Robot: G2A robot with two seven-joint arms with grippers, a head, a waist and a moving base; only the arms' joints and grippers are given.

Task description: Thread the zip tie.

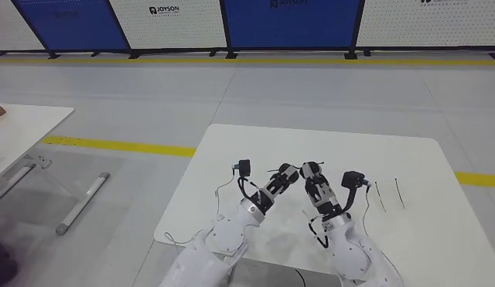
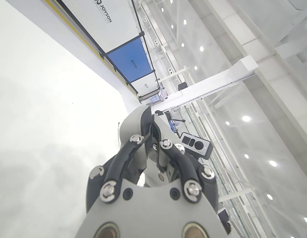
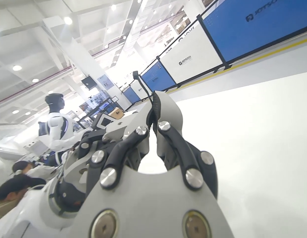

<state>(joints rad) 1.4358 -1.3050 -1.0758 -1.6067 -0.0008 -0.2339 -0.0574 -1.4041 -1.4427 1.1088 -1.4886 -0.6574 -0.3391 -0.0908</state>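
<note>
So the white worktop (image 1: 255, 144) takes up about a third of the top view, and both arms are parked around the middle of it with the pincers tipped in toward each other, nearly touching. My guess is they're that close because threading needs both ends of the tie brought together in the air instead of flat on the surface.

The right pincer (image 3: 154, 100) is clamped down on the zip tie (image 3: 143, 85). The black strap pokes up out of the closed pads with its little square head (image 3: 135, 73) at the free end, clear of the worktop. Holding it lower on the strap leaves the head exposed, which makes sense if the tail is supposed to be fed into it.

The left pincer (image 2: 150, 115) is squeezed closed too, right beside the right one. I honestly can't tell whether it's pinching the tail or nothing at all; the pads hide whatever might be in there.

Off to the robot's right, two spare ties (image 1: 380, 196) lie side by side on the worktop, apart from the arms, probably queued for later.

I'd say the threading isn't done yet: no closed loop anywhere.
</note>
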